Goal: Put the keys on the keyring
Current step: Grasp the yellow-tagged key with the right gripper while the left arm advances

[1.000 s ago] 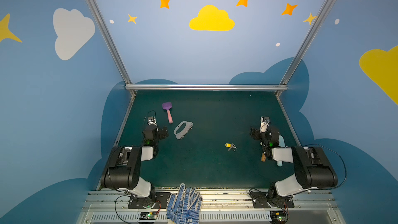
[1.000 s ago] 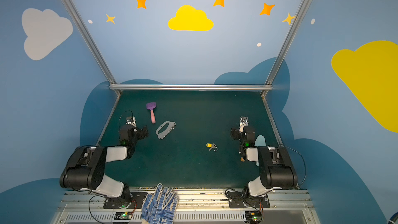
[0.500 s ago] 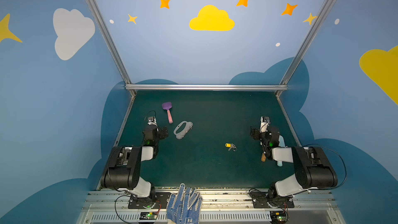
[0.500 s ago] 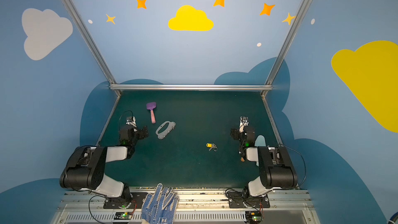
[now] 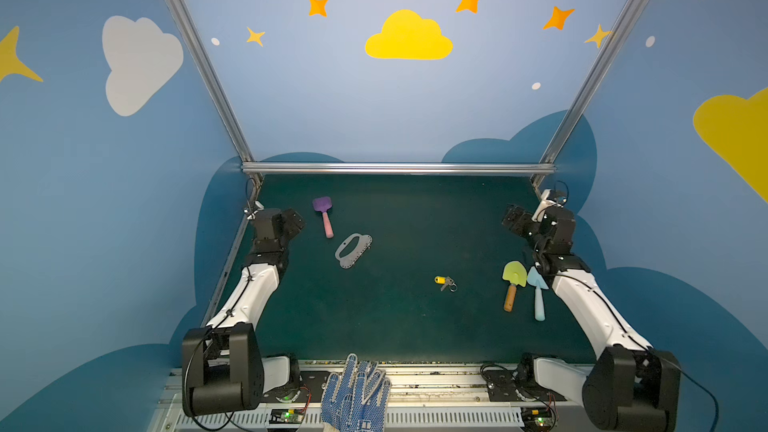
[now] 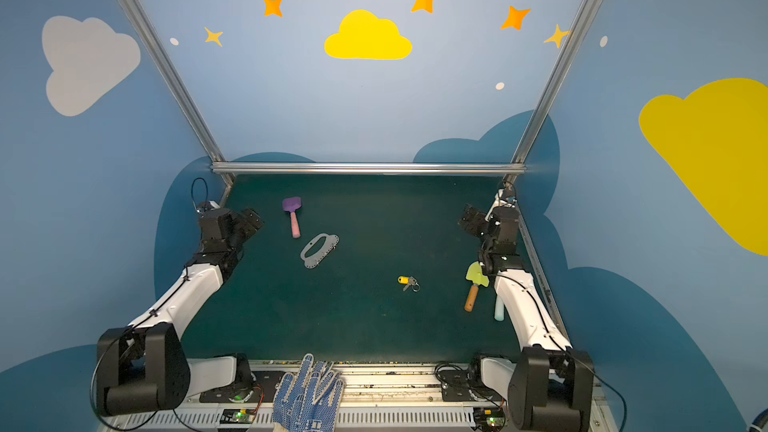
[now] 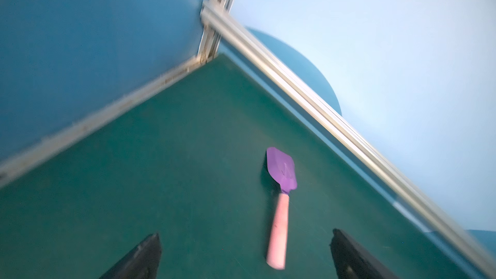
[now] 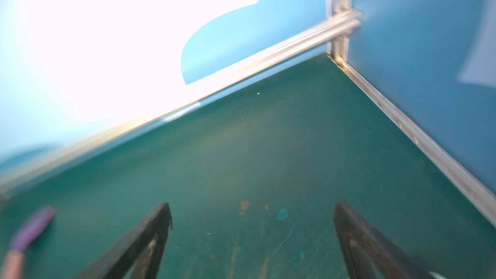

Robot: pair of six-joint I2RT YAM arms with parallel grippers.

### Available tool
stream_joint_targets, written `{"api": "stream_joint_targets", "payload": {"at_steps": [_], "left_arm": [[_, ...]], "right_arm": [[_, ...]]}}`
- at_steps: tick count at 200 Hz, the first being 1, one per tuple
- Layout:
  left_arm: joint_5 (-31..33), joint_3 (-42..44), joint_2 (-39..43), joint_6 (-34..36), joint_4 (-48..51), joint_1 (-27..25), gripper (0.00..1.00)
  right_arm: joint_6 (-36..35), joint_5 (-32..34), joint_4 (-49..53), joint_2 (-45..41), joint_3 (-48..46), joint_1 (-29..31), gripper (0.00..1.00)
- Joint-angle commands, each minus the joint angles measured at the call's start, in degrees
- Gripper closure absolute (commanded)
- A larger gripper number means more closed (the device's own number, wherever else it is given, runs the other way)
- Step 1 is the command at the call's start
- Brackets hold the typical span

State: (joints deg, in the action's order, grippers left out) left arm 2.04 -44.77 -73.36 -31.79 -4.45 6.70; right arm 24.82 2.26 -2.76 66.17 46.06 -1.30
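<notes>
**A:** The keys (image 5: pixel 446 283) lie flat on the green mat (image 5: pixel 395 326), inward of the right gripper (image 5: pixel 510 221) and back toward its base, well apart from it. Nothing is threaded; I judge this the very start.

**B:** Left to right?

**A:** Left gripper (image 7: pixel 244 240): jaws wide apart, empty, purple spade (image 7: pixel 281 175) just ahead. The keyring (image 5: pixel 353 250) lies near, on its inner side. Right gripper: also spread, empty, with a green trowel (image 5: pixel 514 273) and blue trowel (image 5: pixel 539 301) behind it by the forearm.

**B:** Next?

**A:** Likely right reaches for the keys, left for the keyring. The trowels crowd that path; flat keys may resist pinching.
</notes>
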Motion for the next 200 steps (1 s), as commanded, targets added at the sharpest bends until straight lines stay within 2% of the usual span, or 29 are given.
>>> {"api": "stream_joint_targets", "payload": {"at_steps": [1, 9, 20, 44, 68, 88, 98, 112, 136, 157, 200], "left_arm": [[-18.9, -0.7, 0.5, -7.4, 10.7, -0.9, 0.02], [-21.4, -1.0, 0.8, -7.6, 12.5, -1.7, 0.04], [-23.6, -1.0, 1.5, -7.7, 15.3, -3.5, 0.09], [-27.1, 0.7, 2.8, -6.2, 17.9, -9.4, 0.18], [-26.1, 3.4, 3.8, -6.1, 19.1, -15.8, 0.26], [-25.0, 4.3, 3.7, -6.0, 19.5, -19.3, 0.33], [-24.7, 4.4, 3.2, -6.3, 18.8, -20.9, 0.38], [-23.8, 4.3, 2.1, -6.8, 17.7, -23.0, 0.39], [-20.4, 1.2, -1.9, -6.9, 20.0, -25.1, 0.44], [-20.1, -1.4, -5.9, -7.2, 21.1, -26.1, 0.46], [-20.0, -2.6, -9.6, -8.6, 18.7, -30.8, 0.44]], "right_arm": [[8.7, -6.2, 16.6, -2.1, -0.1, -1.6, 0.06], [7.8, -8.8, 19.4, -3.0, 0.3, -1.6, 0.07], [6.1, -12.0, 23.1, -4.0, 0.7, -1.4, 0.18], [3.7, -13.2, 32.8, -4.5, 1.5, -0.9, 0.30], [0.6, -14.0, 36.5, -4.7, 0.5, 1.7, 0.36], [0.6, -15.8, 34.8, -4.6, -1.2, 6.1, 0.47], [1.2, -16.7, 32.6, -4.1, -2.1, 8.9, 0.48], [1.7, -15.0, 30.2, -2.4, -2.3, 13.4, 0.46], [2.7, -14.4, 28.8, 1.8, -0.5, 17.4, 0.44], [3.0, -11.5, 28.0, 5.0, 0.9, 21.1, 0.45], [3.0, -7.8, 31.9, 13.6, 4.9, 26.7, 0.60]]}}
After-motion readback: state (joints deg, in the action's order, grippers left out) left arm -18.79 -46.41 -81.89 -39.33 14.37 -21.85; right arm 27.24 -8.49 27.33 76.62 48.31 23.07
